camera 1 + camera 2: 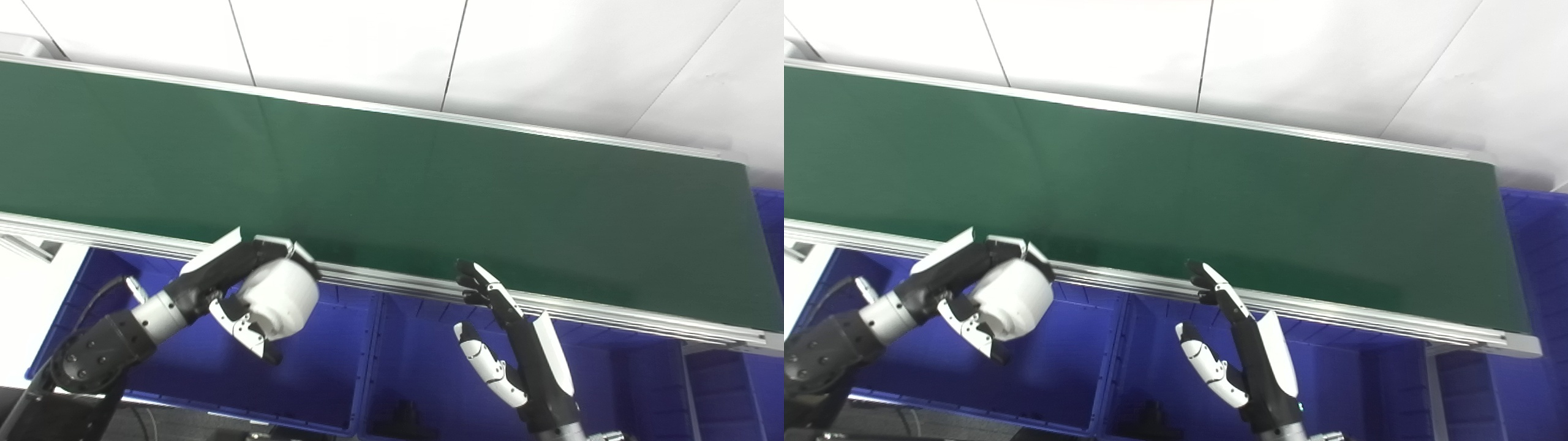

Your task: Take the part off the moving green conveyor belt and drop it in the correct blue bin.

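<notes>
Between the curled fingers (278, 245) and thumb of the left hand (245, 288) sits a round white plastic part (282, 299), held above the near-left blue plastic bin (331, 373). Right hand (514, 349) hovers, fingers straight and spread, beside the long green conveyor belt (429, 190).

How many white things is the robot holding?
1. The white part sits in the left hand, over a blue bin. The right hand is open, holding nothing.
</notes>
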Controlling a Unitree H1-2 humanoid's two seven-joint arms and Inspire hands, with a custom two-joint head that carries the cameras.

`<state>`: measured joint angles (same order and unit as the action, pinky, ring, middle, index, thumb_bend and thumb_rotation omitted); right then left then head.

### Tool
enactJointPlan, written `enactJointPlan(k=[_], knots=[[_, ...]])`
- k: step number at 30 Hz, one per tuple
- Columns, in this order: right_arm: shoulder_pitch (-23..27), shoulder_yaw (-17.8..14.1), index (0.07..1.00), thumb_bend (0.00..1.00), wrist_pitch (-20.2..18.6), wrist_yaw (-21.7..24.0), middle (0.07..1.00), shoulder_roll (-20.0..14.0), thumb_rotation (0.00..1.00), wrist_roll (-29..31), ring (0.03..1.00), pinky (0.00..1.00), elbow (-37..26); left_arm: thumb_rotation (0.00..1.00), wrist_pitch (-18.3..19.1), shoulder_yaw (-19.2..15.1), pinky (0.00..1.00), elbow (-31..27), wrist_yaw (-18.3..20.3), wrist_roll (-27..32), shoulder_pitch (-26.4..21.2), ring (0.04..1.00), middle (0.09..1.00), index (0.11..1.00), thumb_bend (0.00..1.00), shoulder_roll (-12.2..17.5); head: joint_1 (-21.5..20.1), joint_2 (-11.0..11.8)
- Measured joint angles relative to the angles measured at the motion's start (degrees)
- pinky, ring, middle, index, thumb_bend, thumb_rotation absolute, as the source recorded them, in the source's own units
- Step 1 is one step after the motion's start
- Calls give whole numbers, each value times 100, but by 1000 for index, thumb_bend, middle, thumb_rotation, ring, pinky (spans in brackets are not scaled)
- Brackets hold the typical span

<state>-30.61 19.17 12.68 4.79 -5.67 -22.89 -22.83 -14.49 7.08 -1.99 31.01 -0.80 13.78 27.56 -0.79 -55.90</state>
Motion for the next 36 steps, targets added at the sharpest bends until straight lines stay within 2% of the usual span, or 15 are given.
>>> enactJointPlan(k=[7, 10, 11, 13, 14, 15, 17, 18, 20, 21, 25, 26, 27, 31, 36], knots=[[-8, 22, 878, 339, 0, -21, 887, 34, 797, -78, 843, 763, 1, 0, -911, 175, 223, 775, -617, -1170, -22, 432, 495, 306, 502, -69, -35, -26], [-35, 23, 877, 337, 0, -21, 886, 33, 791, -85, 842, 762, 0, 0, -1012, 383, 210, 913, -1373, -2073, 3, 427, 499, 331, 503, -71, -44, -26], [-36, 24, 875, 327, 0, -19, 885, 33, 766, -85, 843, 765, 1, 0, -1015, 523, 216, 975, -1724, -2378, 3, 421, 503, 399, 503, -44, -70, -35], [-36, 23, 874, 323, 0, -18, 884, 34, 756, -85, 841, 762, 0, 0, -1014, 847, 301, 1076, -2395, -2955, 10, 436, 515, 448, 501, 32, -70, -35], [-36, 24, 875, 324, 0, -17, 884, 33, 755, -85, 840, 761, -2, 38, -1021, 1015, 558, 1139, -2694, -3209, 10, 630, 665, 478, 504, 79, -44, -44], [-43, 24, 875, 325, 0, -18, 884, 34, 756, -85, 840, 760, -14, 51, -1026, 1217, 646, 1171, -2996, -3374, 9, 696, 716, 488, 505, 180, -35, -44], [-55, 21, 876, 327, 0, -19, 885, 34, 775, -85, 841, 762, -47, 306, -1092, 1529, 850, 1185, -3255, -3453, 9, 863, 859, 730, 477, 424, -26, -44], [-56, 21, 876, 329, 0, -17, 884, 31, 783, -86, 842, 762, -63, 514, -1109, 1675, 948, 1211, -3305, -3383, -23, 932, 914, 819, 441, 556, -35, -61], [-57, 21, 874, 331, 0, -16, 883, 31, 788, -86, 842, 763, -96, 763, -1116, 1994, 974, 1344, -3296, -3029, -114, 951, 937, 860, 438, 828, -44, -53], [-54, 23, 874, 331, 0, -15, 883, 30, 789, -86, 842, 764, -100, 775, -1115, 2147, 974, 1391, -3280, -2786, -168, 952, 938, 861, 438, 954, -44, -53], [-55, 24, 876, 331, -1, -11, 884, 31, 778, -85, 844, 767, -101, 599, -1115, 2403, 890, 1351, -3275, -1995, -309, 901, 890, 819, 381, 1111, -70, -44], [-55, 24, 875, 331, -1, -10, 884, 34, 771, -85, 843, 767, -103, 252, -1116, 2403, 865, 1303, -3274, -1808, -326, 884, 871, 804, 350, 1107, -70, -53], [-56, 25, 875, 327, -2, -7, 884, 34, 759, -84, 842, 765, -104, 103, -1116, 2393, 835, 1243, -3263, -1586, -338, 867, 852, 785, 361, 1105, -70, -53], [-60, 25, 877, 326, -3, -4, 885, 35, 766, -85, 842, 762, -107, 5, -1115, 2209, 722, 1011, -3034, -1018, -336, 795, 775, 728, 370, 1085, -53, -53], [-57, 26, 877, 321, -3, -6, 884, 36, 771, -111, 842, 763, -110, 0, -1051, 1813, 717, 809, -2099, 49, -321, 767, 758, 717, 377, 1028, -70, -62]])
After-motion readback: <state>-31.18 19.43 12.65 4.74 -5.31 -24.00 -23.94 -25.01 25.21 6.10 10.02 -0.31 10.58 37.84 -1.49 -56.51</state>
